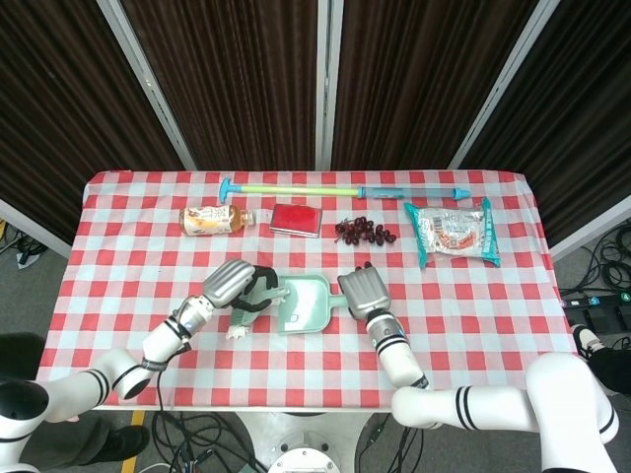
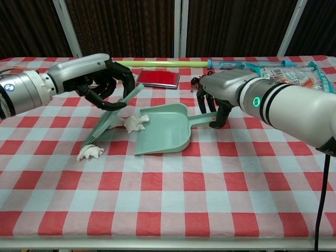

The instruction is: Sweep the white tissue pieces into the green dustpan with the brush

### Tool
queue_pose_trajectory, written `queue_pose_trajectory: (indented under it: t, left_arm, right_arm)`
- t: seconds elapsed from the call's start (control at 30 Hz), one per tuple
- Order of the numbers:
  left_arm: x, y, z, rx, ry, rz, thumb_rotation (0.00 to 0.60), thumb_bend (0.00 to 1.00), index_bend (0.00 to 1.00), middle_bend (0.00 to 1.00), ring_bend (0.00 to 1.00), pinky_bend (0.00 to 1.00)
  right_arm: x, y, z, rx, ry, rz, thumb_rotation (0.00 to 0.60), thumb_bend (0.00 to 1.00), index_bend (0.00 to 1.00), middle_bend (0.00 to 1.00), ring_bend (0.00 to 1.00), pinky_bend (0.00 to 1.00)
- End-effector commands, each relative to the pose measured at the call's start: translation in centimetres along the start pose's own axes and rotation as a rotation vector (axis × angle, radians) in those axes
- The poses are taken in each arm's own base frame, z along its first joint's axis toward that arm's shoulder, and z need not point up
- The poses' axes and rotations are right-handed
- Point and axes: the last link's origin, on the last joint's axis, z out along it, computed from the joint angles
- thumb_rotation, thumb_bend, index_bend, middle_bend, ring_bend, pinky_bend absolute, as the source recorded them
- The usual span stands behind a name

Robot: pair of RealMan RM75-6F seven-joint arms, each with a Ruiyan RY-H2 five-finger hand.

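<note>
Chest view shows the left hand gripping the brush beside one tissue piece at the dustpan mouth, the right hand holding its handle; a hasty stroke could miss the other tissue.

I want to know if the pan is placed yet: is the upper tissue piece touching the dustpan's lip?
Touching. In the chest view the tissue piece lies against the left edge of the green dustpan, no cloth showing between them; the brush sits just behind it.
</note>
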Motion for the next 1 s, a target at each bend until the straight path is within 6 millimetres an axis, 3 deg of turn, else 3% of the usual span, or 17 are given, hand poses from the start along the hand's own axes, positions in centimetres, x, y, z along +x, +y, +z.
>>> queue_pose_trajectory:
  t: [0.03, 0.33, 0.63, 0.8, 1.0]
  left_arm:
    - [0.0, 0.7, 0.5, -0.013, -0.001, -0.016, 0.600, 0.44, 0.51, 0.55, 0.74, 0.90]
    - [1.3, 2.7, 0.4, -0.033, 0.033, -0.182, 0.600, 0.45, 0.51, 0.55, 0.74, 0.90]
    - [2.5, 2.2, -4.1, 0.053, 0.058, -0.194, 0.600, 0.47, 0.51, 0.55, 0.75, 0.90]
    - [1.7, 2.1, -6.0, 0.120, 0.103, -0.168, 0.600, 0.48, 0.51, 0.55, 0.75, 0.90]
    - [0.0, 2.6, -6.5, 0.185, 0.146, -0.151, 0.600, 0.48, 0.51, 0.55, 0.75, 0.90]
  right_arm:
    - [0.0, -0.1, 0.1, 0.001, 0.001, 0.009, 0.600, 0.35, 0.64, 0.56, 0.33, 0.23]
    - [0.0, -0.3, 0.8, 0.018, 0.012, 0.027, 0.600, 0.35, 0.65, 0.56, 0.33, 0.23]
    - [-0.2, 0.4, 1.2, 0.054, 0.003, -0.031, 0.600, 0.35, 0.65, 0.56, 0.33, 0.23]
    - [0.1, 0.7, 1.1, 0.079, -0.006, -0.035, 0.600, 0.35, 0.65, 0.56, 0.32, 0.21]
    - [0.4, 0.6, 0.9, 0.099, 0.002, -0.039, 0.600, 0.35, 0.65, 0.56, 0.32, 0.21]
